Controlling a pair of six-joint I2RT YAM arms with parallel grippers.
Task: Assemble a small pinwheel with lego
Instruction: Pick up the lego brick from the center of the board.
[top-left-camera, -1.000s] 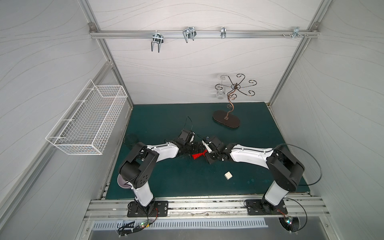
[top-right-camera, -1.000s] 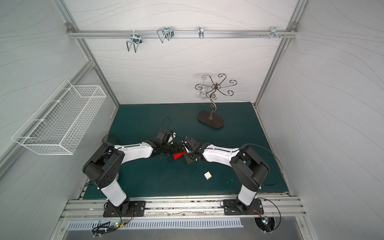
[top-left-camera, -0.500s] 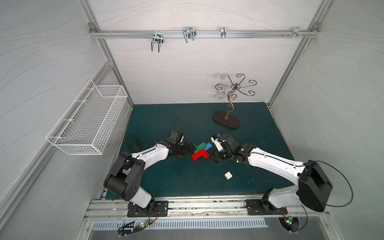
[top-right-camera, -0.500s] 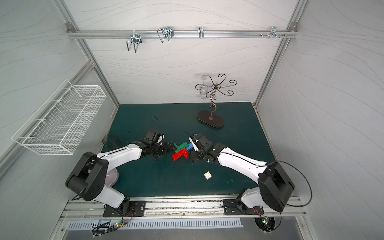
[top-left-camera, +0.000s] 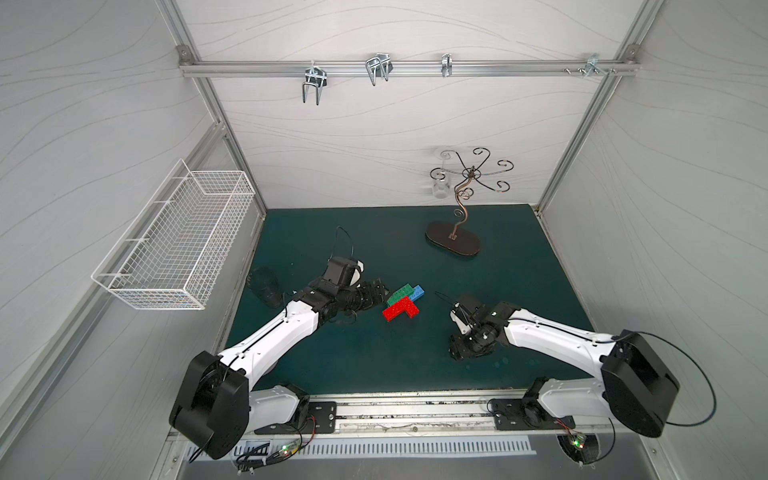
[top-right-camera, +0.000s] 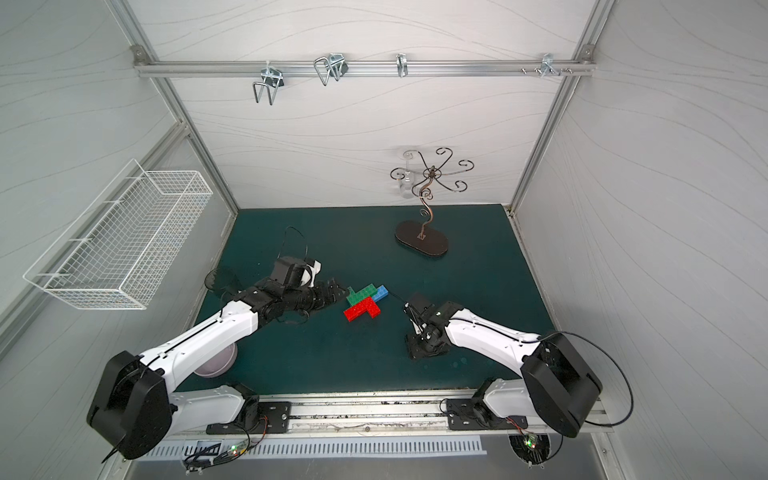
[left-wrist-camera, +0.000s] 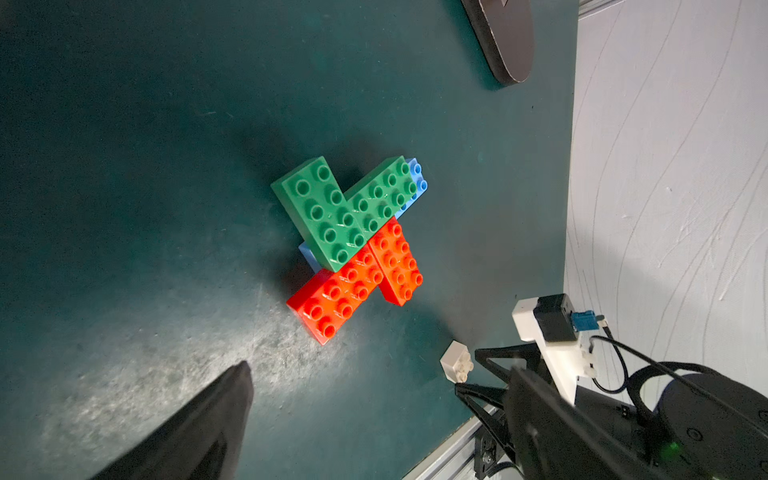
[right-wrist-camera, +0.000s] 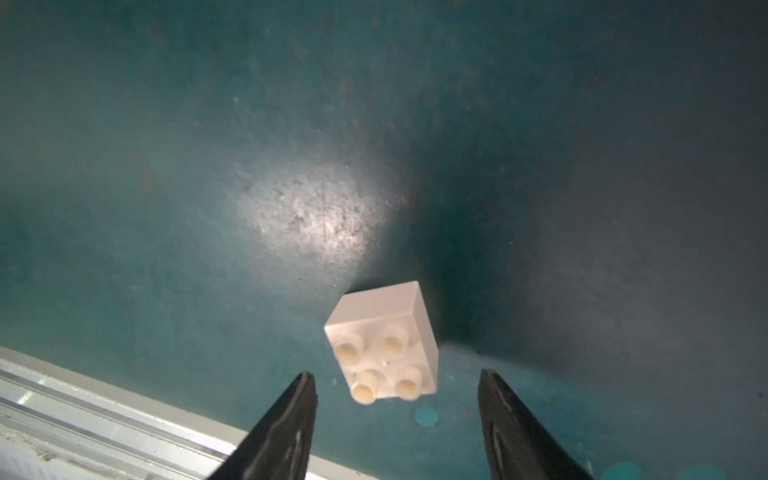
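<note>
Lying near the middle of the green mat (top-left-camera: 519, 270), the pinwheel (top-left-camera: 402, 301) is showing two green and two red bricks stacked over blue, with bare mat opening on every side of it. The left gripper (top-left-camera: 384, 289) is hovering just beside its green end, jaws spread wide and grasping nothing. The right gripper (right-wrist-camera: 395, 375) is hanging nose-down over the white brick (right-wrist-camera: 384, 340), its fingers (right-wrist-camera: 286, 419) standing apart with a gap on each side of it, released and not touching. That brick is sitting on the mat near the front metal rail (right-wrist-camera: 83, 407), well apart from the pinwheel, studs facing the wrist camera; in both top views the gripper is hiding it. At the back the curly wire stand (top-left-camera: 452, 245) is standing well clear of both grippers. A dark cup (top-left-camera: 264, 284) is sitting by the mat's left edge beside the left arm (top-left-camera: 286, 328), and a wire basket (top-left-camera: 174, 245) is hanging on the left wall.
</note>
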